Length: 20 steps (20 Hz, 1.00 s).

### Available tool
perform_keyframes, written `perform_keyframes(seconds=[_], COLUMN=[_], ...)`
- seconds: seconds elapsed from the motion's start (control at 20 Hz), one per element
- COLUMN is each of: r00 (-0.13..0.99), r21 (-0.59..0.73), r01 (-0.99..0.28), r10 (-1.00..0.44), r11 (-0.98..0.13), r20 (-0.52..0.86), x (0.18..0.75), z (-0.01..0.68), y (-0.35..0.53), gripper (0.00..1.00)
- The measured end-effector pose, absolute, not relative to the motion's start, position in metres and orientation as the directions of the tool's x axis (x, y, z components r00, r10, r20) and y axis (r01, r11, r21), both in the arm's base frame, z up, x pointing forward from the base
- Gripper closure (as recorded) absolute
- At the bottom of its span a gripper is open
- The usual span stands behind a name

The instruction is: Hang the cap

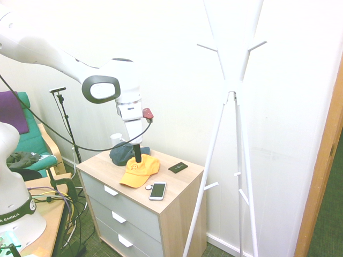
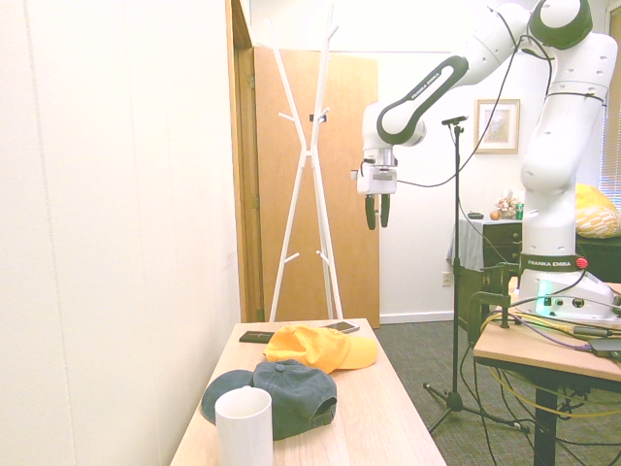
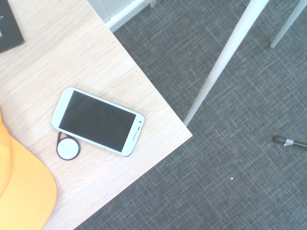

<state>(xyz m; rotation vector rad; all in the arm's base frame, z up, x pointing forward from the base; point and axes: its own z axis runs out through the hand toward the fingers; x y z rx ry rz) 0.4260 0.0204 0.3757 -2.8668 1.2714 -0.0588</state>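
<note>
The orange-yellow cap (image 1: pixel 139 171) lies on the wooden dresser top (image 1: pixel 102 163), its brim pointing toward the front edge; the second exterior view has the cap (image 2: pixel 315 348) behind a dark one. My gripper (image 2: pixel 377 211) hangs well above the dresser, open, with nothing between its two dark fingers. Seen from the first exterior view, the gripper (image 1: pixel 137 154) lines up over the cap's crown. The wrist view catches only the edge of the cap's brim (image 3: pixel 19 187). A tall white coat rack (image 1: pixel 234 96) with upward pegs stands on the floor right beside the dresser.
A dark blue-grey cap (image 2: pixel 281 393) and a white cup (image 2: pixel 244 427) sit at one end of the dresser. A white phone (image 3: pixel 97 120), a small round disc (image 3: pixel 67 149) and a flat black item (image 1: pixel 178 167) lie near the orange cap. Grey carpet surrounds the rack's legs.
</note>
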Motion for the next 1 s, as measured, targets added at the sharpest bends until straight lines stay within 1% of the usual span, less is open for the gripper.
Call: perform_keyframes(seconds=[0.2,0.35,0.6,1.0], r00=[0.676,0.694,0.735,0.758], r21=[-0.02,-0.031,-0.052,-0.086], r01=[-0.736,-0.718,-0.676,-0.653], r10=[-0.736,-0.719,-0.678,-0.649], r11=[-0.677,-0.695,-0.735,-0.753], r20=[0.032,0.042,0.028,-0.067], x=[0.427,0.438,0.483,0.554], z=[0.373,0.362,0.34,0.292], y=[0.025,0.044,0.11,0.197], gripper=[0.0,0.0,0.0,0.0])
